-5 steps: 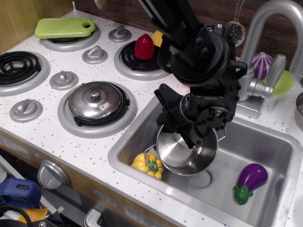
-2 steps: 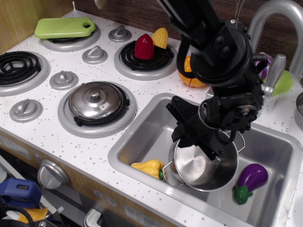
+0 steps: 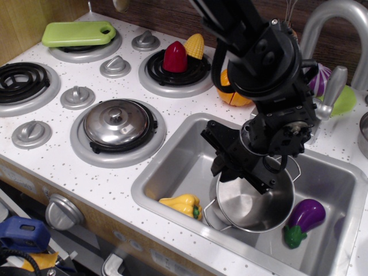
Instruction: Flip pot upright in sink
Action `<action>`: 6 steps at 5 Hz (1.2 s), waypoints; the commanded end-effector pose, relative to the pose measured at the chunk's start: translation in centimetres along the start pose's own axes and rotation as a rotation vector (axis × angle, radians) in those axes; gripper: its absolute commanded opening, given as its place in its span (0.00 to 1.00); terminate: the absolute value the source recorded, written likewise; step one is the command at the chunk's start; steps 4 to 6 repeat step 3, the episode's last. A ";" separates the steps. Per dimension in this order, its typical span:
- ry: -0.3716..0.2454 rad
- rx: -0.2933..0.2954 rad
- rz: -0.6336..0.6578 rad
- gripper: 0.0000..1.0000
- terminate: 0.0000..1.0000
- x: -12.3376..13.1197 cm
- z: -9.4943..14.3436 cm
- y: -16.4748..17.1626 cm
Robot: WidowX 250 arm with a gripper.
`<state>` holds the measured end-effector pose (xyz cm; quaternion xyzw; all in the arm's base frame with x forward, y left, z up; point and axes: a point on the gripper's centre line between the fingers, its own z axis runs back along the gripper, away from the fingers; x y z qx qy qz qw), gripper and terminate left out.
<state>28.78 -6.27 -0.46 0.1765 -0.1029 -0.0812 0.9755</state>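
The shiny steel pot (image 3: 253, 204) is in the sink (image 3: 167, 169), mouth up and tilted slightly toward me, with wire loop handles at its left and right rim. My black gripper (image 3: 248, 169) comes down from above and is open over the pot. The gripper body hides the pot's back edge. I cannot tell whether the pot's base rests on the sink floor.
A yellow pepper (image 3: 181, 204) lies at the sink's front left, a purple eggplant (image 3: 303, 218) at its front right. A steel lid (image 3: 117, 124) sits on a burner to the left. The faucet (image 3: 322, 40) rises behind the sink. Toy foods stand on the back burner.
The gripper carried the pot from the sink's left middle to the right and tipped it more upright. The yellow pepper now lies clear of the pot.
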 end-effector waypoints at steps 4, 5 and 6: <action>-0.054 -0.045 0.043 1.00 1.00 0.7 0.9 0.0; -0.054 -0.045 0.043 1.00 1.00 0.7 0.9 0.0; -0.054 -0.045 0.043 1.00 1.00 0.7 0.9 0.0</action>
